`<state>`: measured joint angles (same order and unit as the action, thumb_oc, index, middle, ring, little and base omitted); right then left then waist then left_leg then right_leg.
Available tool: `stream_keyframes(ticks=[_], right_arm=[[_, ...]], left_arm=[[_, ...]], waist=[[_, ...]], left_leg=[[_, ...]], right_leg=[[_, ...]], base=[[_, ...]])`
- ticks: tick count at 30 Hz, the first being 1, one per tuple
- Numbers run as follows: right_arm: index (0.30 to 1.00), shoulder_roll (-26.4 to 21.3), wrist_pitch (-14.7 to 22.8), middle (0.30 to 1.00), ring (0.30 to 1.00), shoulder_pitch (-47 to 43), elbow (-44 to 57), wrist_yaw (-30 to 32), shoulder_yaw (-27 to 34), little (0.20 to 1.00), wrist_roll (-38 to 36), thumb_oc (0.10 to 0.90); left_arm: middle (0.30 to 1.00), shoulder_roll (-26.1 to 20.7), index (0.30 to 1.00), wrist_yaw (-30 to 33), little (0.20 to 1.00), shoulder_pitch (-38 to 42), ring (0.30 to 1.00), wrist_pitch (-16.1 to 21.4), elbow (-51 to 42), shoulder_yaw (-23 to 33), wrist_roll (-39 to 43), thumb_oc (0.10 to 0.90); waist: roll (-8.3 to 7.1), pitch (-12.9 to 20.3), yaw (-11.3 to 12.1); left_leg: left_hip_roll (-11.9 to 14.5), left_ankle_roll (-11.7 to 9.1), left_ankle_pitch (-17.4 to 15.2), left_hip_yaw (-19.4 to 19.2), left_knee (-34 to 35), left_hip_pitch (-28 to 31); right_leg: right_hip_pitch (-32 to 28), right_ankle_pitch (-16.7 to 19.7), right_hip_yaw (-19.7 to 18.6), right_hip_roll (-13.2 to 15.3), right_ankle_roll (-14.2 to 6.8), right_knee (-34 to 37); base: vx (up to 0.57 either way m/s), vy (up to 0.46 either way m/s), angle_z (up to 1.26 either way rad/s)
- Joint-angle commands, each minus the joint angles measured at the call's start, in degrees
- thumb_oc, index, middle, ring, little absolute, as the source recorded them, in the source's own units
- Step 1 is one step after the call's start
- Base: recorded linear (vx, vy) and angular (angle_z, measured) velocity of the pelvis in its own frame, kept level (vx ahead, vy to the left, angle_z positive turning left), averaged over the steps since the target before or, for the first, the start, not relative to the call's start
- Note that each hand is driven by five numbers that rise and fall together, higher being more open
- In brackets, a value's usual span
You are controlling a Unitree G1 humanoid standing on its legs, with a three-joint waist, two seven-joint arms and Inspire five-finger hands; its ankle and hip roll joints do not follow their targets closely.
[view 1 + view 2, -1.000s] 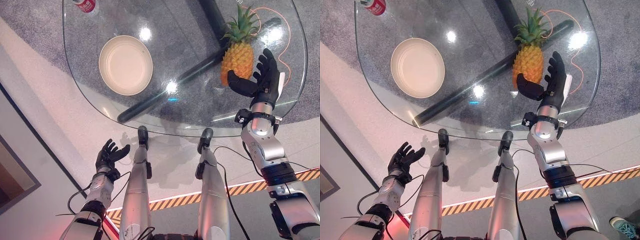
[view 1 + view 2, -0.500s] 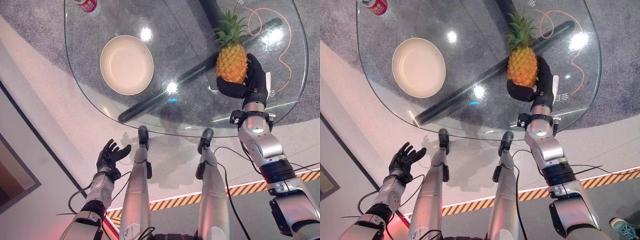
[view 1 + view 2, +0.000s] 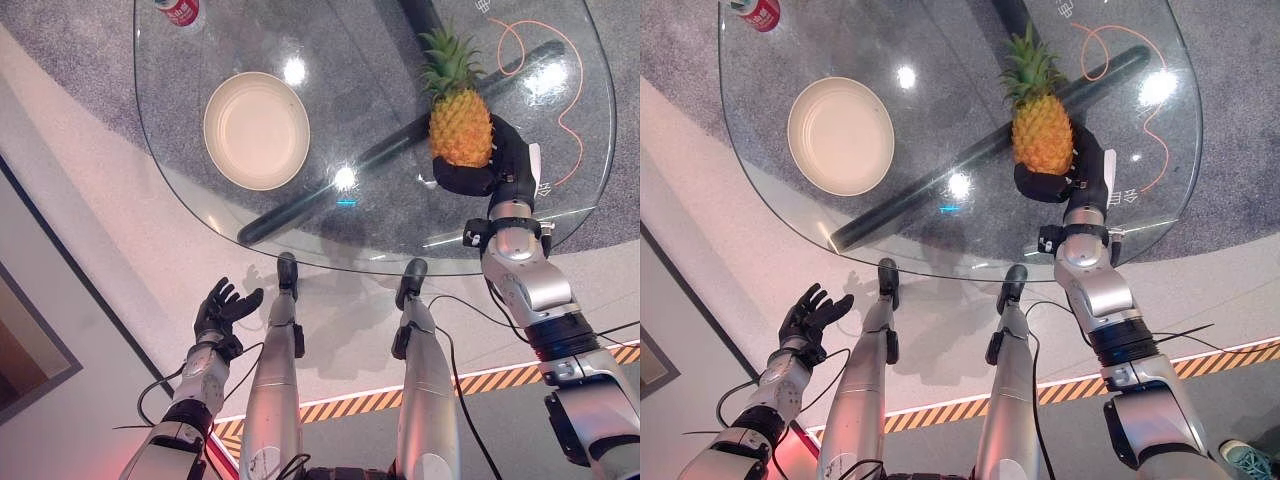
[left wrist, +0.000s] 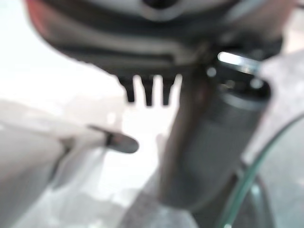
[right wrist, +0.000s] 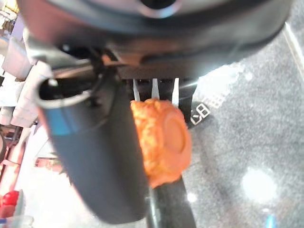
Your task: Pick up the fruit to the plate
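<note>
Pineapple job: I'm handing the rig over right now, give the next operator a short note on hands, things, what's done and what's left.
Right hand: shut on the pineapple, gripping its lower end, leaves pointing away from the robot.
Left hand: open, idle, low beside the glass table, holding nothing.
Plate: empty, on the table's left side, well apart from the pineapple.
Done: pineapple grasped.
Left: carry it leftward across the table, set it on the plate, release.
A red-labelled bottle stands at the far left edge.

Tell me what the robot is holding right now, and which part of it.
The right hand grips the pineapple around its lower body; the left hand is open.
</note>
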<state>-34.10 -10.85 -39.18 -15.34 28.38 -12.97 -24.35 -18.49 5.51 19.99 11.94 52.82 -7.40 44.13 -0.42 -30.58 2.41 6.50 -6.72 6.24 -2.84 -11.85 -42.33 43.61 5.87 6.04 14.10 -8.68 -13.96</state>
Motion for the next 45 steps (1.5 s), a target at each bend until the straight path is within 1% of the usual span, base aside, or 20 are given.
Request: stream_keyframes(ticks=[1, 4, 8, 9, 10, 14, 15, 17, 18, 20, 21, 25, 27, 29, 30, 32, 37, 39, 42, 45], right_arm=[[0.3, -4.2, 2.5, 0.3, 0.3, -1.4, 3.3, 1.4, 0.5, 0.2, 3.0, 0.1], [0.3, -3.8, 3.1, 0.3, 0.3, -1.3, 3.5, 2.1, 0.7, 0.2, 3.7, 0.1], [0.3, -3.2, 3.7, 0.3, 0.3, -1.0, 3.3, 3.1, 1.0, 0.2, 4.6, 0.1], [0.3, -3.2, 3.9, 0.3, 0.3, -0.9, 3.3, 3.2, 1.0, 0.2, 4.6, 0.1], [0.3, -3.0, 4.4, 0.3, 0.3, -0.5, 3.1, 3.8, 1.2, 0.2, 4.7, 0.1], [0.3, -2.2, 5.3, 0.3, 0.3, 0.4, 2.8, 4.6, 1.9, 0.2, 4.8, 0.1], [0.3, -2.0, 5.7, 0.3, 0.3, 0.6, 2.8, 4.9, 2.1, 0.2, 4.8, 0.1], [0.3, -1.5, 6.4, 0.3, 0.3, 0.6, 2.8, 6.2, 2.1, 0.2, 5.1, 0.1], [0.3, -1.4, 6.5, 0.3, 0.3, 0.6, 2.8, 6.3, 2.1, 0.2, 5.1, 0.1], [0.3, -1.0, 7.1, 0.3, 0.3, 0.9, 3.2, 7.4, 2.3, 0.2, 5.8, 0.1], [0.3, -0.7, 7.6, 0.3, 0.3, 1.4, 3.4, 7.8, 2.6, 0.2, 6.1, 0.1], [0.3, 0.1, 8.2, 0.3, 0.3, 1.7, 4.4, 9.2, 3.2, 0.2, 6.7, 0.1], [0.3, 0.2, 8.8, 0.3, 0.3, 2.0, 5.2, 9.6, 3.6, 0.2, 7.0, 0.1], [0.3, 0.4, 9.5, 0.3, 0.3, 2.3, 5.7, 9.9, 3.9, 0.2, 7.6, 0.1], [0.3, 0.8, 10.4, 0.3, 0.3, 2.7, 6.4, 10.6, 4.3, 0.2, 8.5, 0.1], [0.3, 1.3, 11.8, 0.3, 0.3, 2.8, 6.5, 11.1, 4.7, 0.2, 9.8, 0.1], [0.3, 2.2, 14.0, 0.3, 0.3, 2.7, 7.8, 12.8, 5.3, 0.2, 13.2, 0.1], [0.3, 2.5, 14.7, 0.3, 0.3, 2.4, 8.2, 13.5, 5.4, 0.2, 15.0, 0.1], [0.3, 2.6, 15.4, 0.3, 0.3, 2.3, 8.7, 13.8, 5.8, 0.2, 16.4, 0.1], [0.3, 2.9, 16.6, 0.3, 0.3, 2.1, 9.5, 14.1, 6.0, 0.2, 19.5, 0.1]], left_arm=[[0.9, -1.7, 0.9, 1.7, 0.9, -4.2, 0.9, 1.9, -0.1, 0.9, 0.9, 0.8], [0.9, -1.6, 0.9, 2.4, 0.9, -4.0, 0.9, 3.7, -0.7, 2.0, 4.7, 0.8], [0.9, -1.5, 0.9, 5.3, 0.9, -3.9, 0.9, 7.8, -3.3, 5.3, 11.2, 0.8], [0.9, -1.6, 0.9, 5.7, 0.9, -3.8, 0.9, 7.8, -3.8, 5.7, 11.5, 0.8], [0.9, -1.7, 0.9, 7.8, 0.9, -3.3, 0.9, 9.6, -5.4, 7.1, 13.0, 0.8], [0.9, -2.6, 0.9, 11.9, 0.9, -1.7, 0.9, 13.1, -8.3, 10.3, 14.8, 0.8], [0.9, -3.1, 0.9, 12.6, 0.9, -1.1, 0.9, 14.4, -9.1, 11.4, 15.7, 0.8], [0.9, -4.1, 0.9, 14.5, 0.9, 0.5, 0.9, 16.0, -10.5, 12.9, 15.6, 0.8], [0.9, -4.2, 0.9, 15.0, 0.9, 0.7, 0.9, 16.3, -10.8, 13.0, 15.4, 0.8], [0.9, -4.7, 0.9, 17.3, 0.9, 2.1, 0.9, 18.3, -12.5, 13.8, 14.1, 0.8], [0.9, -4.8, 0.9, 18.9, 0.9, 2.6, 0.9, 20.1, -13.8, 14.4, 13.5, 0.8], [0.9, -5.8, 0.9, 25.2, 0.9, 4.4, 0.9, 22.6, -17.8, 15.8, 5.2, 0.8], [0.9, -6.5, 0.9, 28.0, 0.9, 5.2, 0.9, 23.2, -19.8, 16.0, 1.5, 0.8], [0.9, -6.6, 0.9, 28.5, 0.9, 5.5, 0.9, 23.9, -21.0, 16.1, 0.9, 0.8], [0.9, -6.6, 0.9, 29.8, 0.9, 5.9, 0.9, 24.9, -22.5, 16.3, -0.9, 0.8], [0.9, -6.6, 0.9, 30.3, 0.9, 6.4, 0.9, 26.0, -23.8, 16.4, -2.1, 0.8], [0.9, -6.5, 0.9, 31.8, 0.9, 8.1, 0.9, 27.7, -27.8, 16.3, -6.2, 0.8], [0.9, -6.5, 0.9, 31.9, 0.9, 8.9, 0.9, 27.8, -29.4, 16.2, -7.6, 0.8], [0.9, -6.7, 0.9, 31.8, 0.9, 9.8, 0.9, 27.1, -31.6, 16.1, -8.4, 0.8], [0.9, -7.0, 0.9, 31.2, 0.9, 10.6, 0.9, 26.5, -34.2, 15.8, -9.6, 0.8]], waist=[[0.98, 0.8, -0.7], [1.09, 0.8, -0.7], [1.2, 0.8, -0.4], [1.18, 0.8, -0.4], [1.1, 0.8, -0.3], [0.9, 0.8, -0.3], [0.78, 0.8, -0.2], [0.57, 0.8, -0.2], [0.52, 0.8, -0.2], [0.33, 0.8, -0.3], [0.26, 0.8, -0.3], [0.12, 0.8, -0.3], [0.12, 0.8, -0.3], [0.12, 0.8, -0.2], [0.06, 0.8, -0.2], [0.07, 0.8, -0.2], [0.05, 0.8, -0.1], [0.08, 0.8, -0.1], [0.11, 0.8, -0.2], [0.1, 0.8, -0.3]], left_leg=[[-2.7, 1.4, -3.0, 0.7, -2.9, -0.8], [-2.8, 1.4, -3.1, 0.7, -3.0, -0.9], [-2.8, 1.4, -3.2, 1.0, -3.0, -0.7], [-2.8, 1.3, -3.2, 1.0, -3.0, -0.7], [-2.9, 1.3, -3.3, 1.1, -3.1, -0.6], [-2.9, 1.2, -3.5, 1.4, -3.3, -0.6], [-2.9, 1.1, -3.5, 1.5, -3.3, -0.6], [-2.8, 1.0, -3.5, 1.6, -3.2, -0.6], [-2.8, 1.0, -3.5, 1.6, -3.2, -0.6], [-2.7, 0.9, -3.5, 1.7, -3.1, -0.6], [-2.8, 0.9, -3.5, 1.9, -3.1, -0.6], [-2.8, 0.8, -3.5, 1.8, -2.9, -0.6], [-2.6, 0.7, -3.5, 1.8, -2.8, -0.7], [-2.6, 0.7, -3.6, 1.8, -2.9, -0.8], [-2.6, 0.7, -3.7, 1.9, -2.9, -1.0], [-2.6, 0.7, -3.7, 1.9, -2.8, -0.8], [-2.5, 0.6, -3.9, 1.8, -2.6, -0.8], [-2.5, 0.6, -3.8, 1.8, -2.6, -0.9], [-2.5, 0.6, -3.9, 1.7, -2.4, -0.9], [-2.5, 0.6, -3.8, 1.7, -2.3, -1.0]], right_leg=[[-0.1, -1.3, 4.3, -1.5, 1.4, -0.1], [0.0, -1.4, 4.2, -1.4, 1.4, -0.3], [-0.1, -1.7, 4.1, -1.4, 1.4, -0.5], [-0.1, -1.8, 4.1, -1.4, 1.4, -0.5], [-0.2, -1.9, 4.1, -1.3, 1.5, -0.5], [-0.2, -2.1, 4.1, -1.3, 1.5, -0.7], [-0.2, -2.2, 4.1, -1.3, 1.5, -0.8], [-0.3, -2.2, 4.1, -1.4, 1.5, -0.7], [-0.3, -2.2, 4.1, -1.4, 1.6, -0.6], [-0.4, -2.2, 4.1, -1.5, 1.6, -0.5], [-0.4, -2.2, 4.0, -1.5, 1.6, -0.5], [-0.5, -2.2, 4.1, -1.6, 1.7, -0.2], [-0.5, -2.3, 4.0, -1.6, 1.7, -0.2], [-0.4, -2.3, 4.0, -1.5, 1.7, -0.2], [-0.4, -2.3, 4.0, -1.5, 1.6, -0.2], [-0.6, -2.3, 4.1, -1.5, 1.5, -0.1], [-0.8, -2.2, 4.1, -1.4, 1.3, 0.2], [-0.7, -2.2, 4.1, -1.4, 1.3, 0.2], [-0.6, -2.1, 4.0, -1.4, 1.2, 0.4], [-0.6, -2.0, 4.0, -1.3, 1.1, 0.5]], base=[[0.0, 0.0, 0.0], [0.0, 0.0, 0.0], [0.0, 0.0, 0.0], [0.0, 0.0, 0.0], [0.0, 0.0, 0.0], [0.0, 0.0, 0.0], [0.0, 0.0, 0.0], [0.0, -0.016, 0.0], [0.0, 0.0, 0.0], [0.0, -0.021, 0.01], [-0.01, -0.036, 0.01], [0.0, -0.008, 0.0], [0.0, 0.0, 0.0], [0.0, 0.0, 0.0], [0.0, 0.0, 0.0], [-0.01, -0.015, 0.0], [0.0, 0.0, 0.0], [0.0, 0.0, 0.0], [0.0, 0.0, 0.0], [0.0, 0.0, 0.0]])
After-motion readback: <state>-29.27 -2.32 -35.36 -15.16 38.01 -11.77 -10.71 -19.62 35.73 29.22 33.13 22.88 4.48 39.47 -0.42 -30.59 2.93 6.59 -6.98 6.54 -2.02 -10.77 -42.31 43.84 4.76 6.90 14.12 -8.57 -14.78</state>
